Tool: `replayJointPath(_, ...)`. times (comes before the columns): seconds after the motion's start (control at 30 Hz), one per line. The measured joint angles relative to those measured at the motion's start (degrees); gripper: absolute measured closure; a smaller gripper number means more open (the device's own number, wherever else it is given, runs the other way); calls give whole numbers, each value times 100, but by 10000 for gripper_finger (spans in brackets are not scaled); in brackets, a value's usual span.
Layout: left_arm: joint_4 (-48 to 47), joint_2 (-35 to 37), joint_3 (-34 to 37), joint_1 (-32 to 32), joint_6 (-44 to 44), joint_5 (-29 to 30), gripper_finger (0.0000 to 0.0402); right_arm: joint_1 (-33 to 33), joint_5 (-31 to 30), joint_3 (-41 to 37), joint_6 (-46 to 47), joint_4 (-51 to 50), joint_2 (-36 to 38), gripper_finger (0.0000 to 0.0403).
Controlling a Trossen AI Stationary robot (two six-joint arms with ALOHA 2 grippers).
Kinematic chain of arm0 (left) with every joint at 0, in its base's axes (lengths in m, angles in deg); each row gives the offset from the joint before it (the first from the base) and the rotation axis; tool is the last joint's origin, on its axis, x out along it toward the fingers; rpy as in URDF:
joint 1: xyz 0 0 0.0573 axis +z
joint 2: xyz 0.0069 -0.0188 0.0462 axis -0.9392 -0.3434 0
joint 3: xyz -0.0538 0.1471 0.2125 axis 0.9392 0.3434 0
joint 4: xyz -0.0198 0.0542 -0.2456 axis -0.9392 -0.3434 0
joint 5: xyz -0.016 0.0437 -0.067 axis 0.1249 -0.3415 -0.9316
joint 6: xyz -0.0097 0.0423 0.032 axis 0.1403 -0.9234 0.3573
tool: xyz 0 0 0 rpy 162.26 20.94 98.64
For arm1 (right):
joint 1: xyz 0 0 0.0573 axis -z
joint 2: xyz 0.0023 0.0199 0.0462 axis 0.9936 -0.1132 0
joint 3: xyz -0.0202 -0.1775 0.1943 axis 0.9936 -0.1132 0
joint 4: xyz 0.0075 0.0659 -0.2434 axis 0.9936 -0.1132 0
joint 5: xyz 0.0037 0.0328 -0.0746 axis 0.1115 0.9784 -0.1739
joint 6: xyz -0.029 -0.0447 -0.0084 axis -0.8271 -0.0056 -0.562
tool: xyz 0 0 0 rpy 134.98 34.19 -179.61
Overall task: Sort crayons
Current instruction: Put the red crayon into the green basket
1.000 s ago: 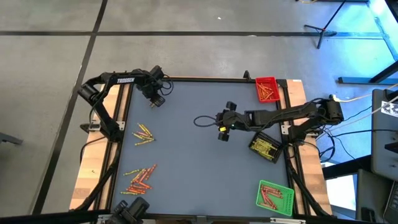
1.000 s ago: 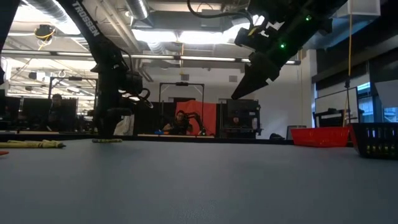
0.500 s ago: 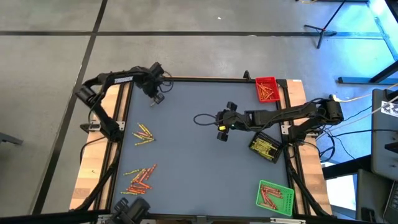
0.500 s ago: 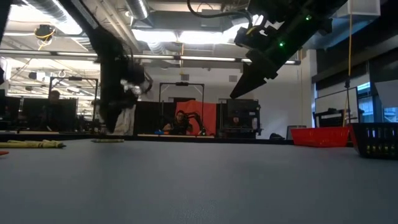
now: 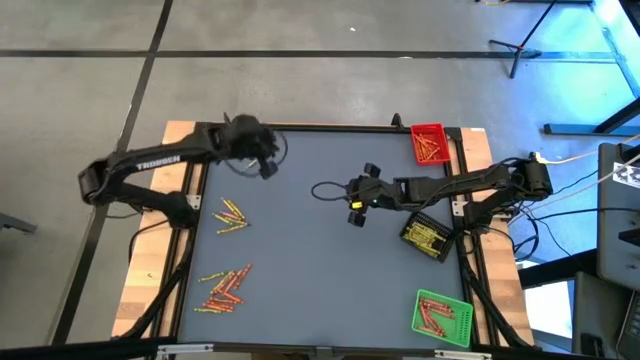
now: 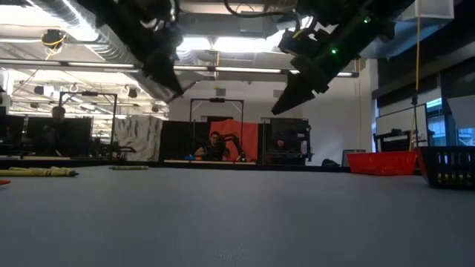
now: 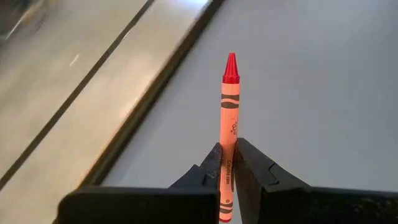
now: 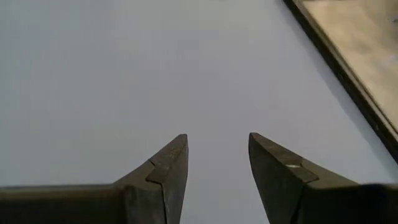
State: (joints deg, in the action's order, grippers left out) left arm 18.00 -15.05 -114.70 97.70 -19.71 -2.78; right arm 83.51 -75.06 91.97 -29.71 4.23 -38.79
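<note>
Swinging clear since a second ago, your left gripper (image 7: 227, 180) clamps a red crayon (image 7: 227, 124) at eleven o'clock; right gripper (image 8: 217, 163) gapes empty mid-table.

red crayon (image 7: 228, 118), grey table (image 5: 320, 280), red tray (image 5: 429, 143), green tray (image 5: 441, 318)

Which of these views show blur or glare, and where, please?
Left wrist view: the floor and table edge beyond the sharply focused red wax crayon are streaked with blur. Low view: bright ceiling lights glare behind both dark arms, and the left end effector is smeared. High view: blue light tints one corner.
</note>
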Motion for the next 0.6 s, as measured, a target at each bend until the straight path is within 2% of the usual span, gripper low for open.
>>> replayJointPath(0.13, 1139, 206, 440, -864, -14, -318, 392, -2, 41, 0, -117, 332, 0, 237)
replayJointPath(0.3, 2704, 88, 989, -1732, -116, -311, 392, -3, 522, 4, -390, 1035, -54, 237)
replayJointPath(0.43, 3837, -133, 1220, -2216, -202, -318, 392, -4, 1129, 13, -592, 1506, -240, 237)
replayJointPath(0.6, 4558, -584, 1243, -2638, -256, -295, 392, -4, 1203, 0, -898, 2161, -544, 237)
